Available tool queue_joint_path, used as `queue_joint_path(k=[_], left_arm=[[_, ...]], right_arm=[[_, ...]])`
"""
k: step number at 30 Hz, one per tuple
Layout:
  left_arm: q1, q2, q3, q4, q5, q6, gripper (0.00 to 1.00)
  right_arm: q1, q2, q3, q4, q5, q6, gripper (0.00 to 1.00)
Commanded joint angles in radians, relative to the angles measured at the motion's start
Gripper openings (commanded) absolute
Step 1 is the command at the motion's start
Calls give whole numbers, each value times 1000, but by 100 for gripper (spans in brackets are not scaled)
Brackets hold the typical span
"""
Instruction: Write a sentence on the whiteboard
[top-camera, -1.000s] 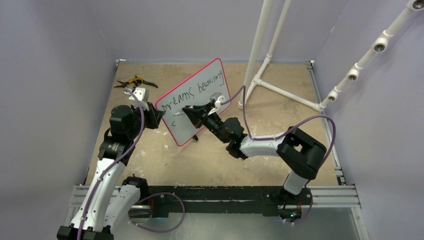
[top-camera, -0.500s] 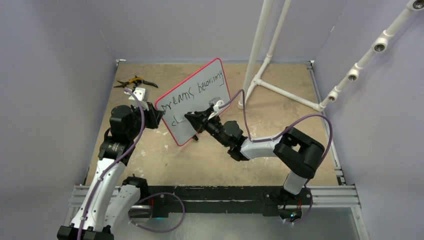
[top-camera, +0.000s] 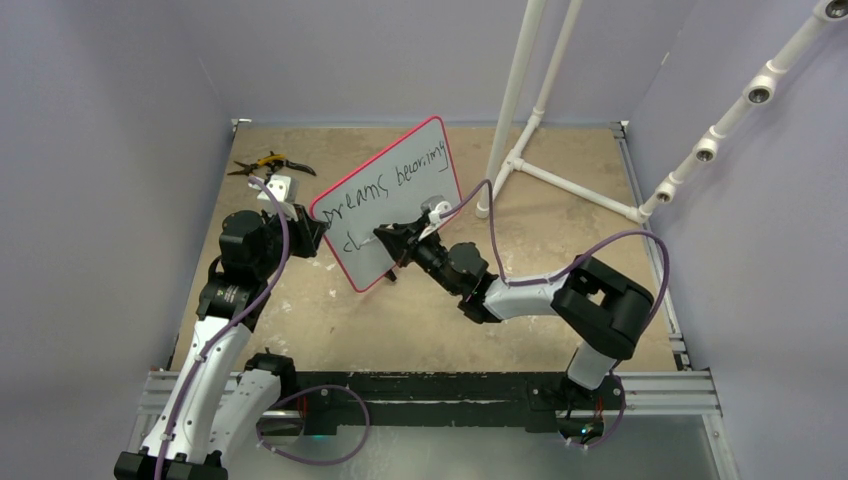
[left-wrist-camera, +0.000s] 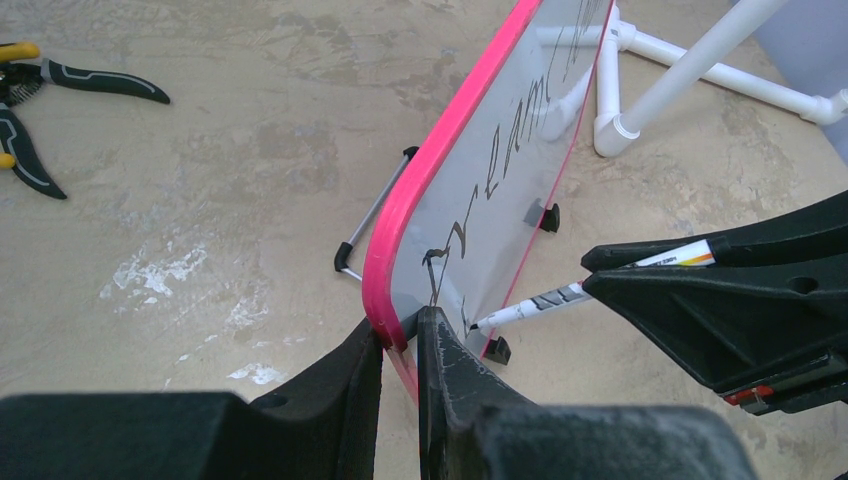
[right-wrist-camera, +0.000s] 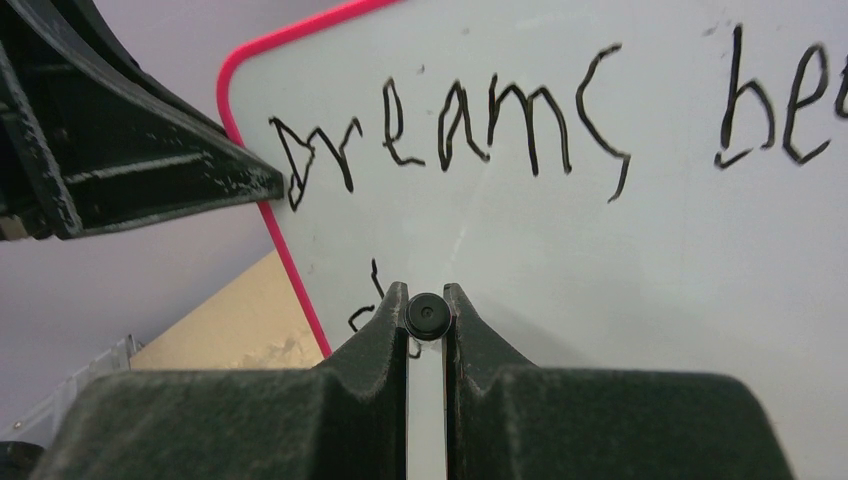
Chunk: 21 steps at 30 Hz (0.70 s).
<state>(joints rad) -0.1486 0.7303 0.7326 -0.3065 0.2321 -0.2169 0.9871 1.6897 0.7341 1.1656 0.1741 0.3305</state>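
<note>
I am looking down on a tan worktop walled in pale purple. At far left, a pair of yellow-and-black pruning shears is lying flat, well apart from everything else; the left wrist camera is showing them at its upper left edge.

Next, the left tool is clenching the left edge of the whiteboard. From the left wrist I am seeing its two black fingers pinching the pink rim near the lower corner.

The whiteboard is standing upright on small black feet in the middle of the worktop, leaning back a little, with its face turning toward the right arm.

The sentence is running in black across the upper part of the board. The right wrist view is showing "Dreams" clearly, with a second word beginning "be" running off the right edge. A couple of strokes are sitting beneath on a lower line.

The right tool is grasping a marker, whose tip is meeting the board low down near its left corner. From the right wrist, the marker's round black end is sitting between the closed fingers.

At far right, a white pipe frame is standing just behind the board.
</note>
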Motion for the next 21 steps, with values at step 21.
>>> queue_joint_path(k=[21], left_arm=[[1, -3, -8, 30, 14, 21, 14]], right_arm=[[-7, 3, 51, 20, 62, -35, 0]])
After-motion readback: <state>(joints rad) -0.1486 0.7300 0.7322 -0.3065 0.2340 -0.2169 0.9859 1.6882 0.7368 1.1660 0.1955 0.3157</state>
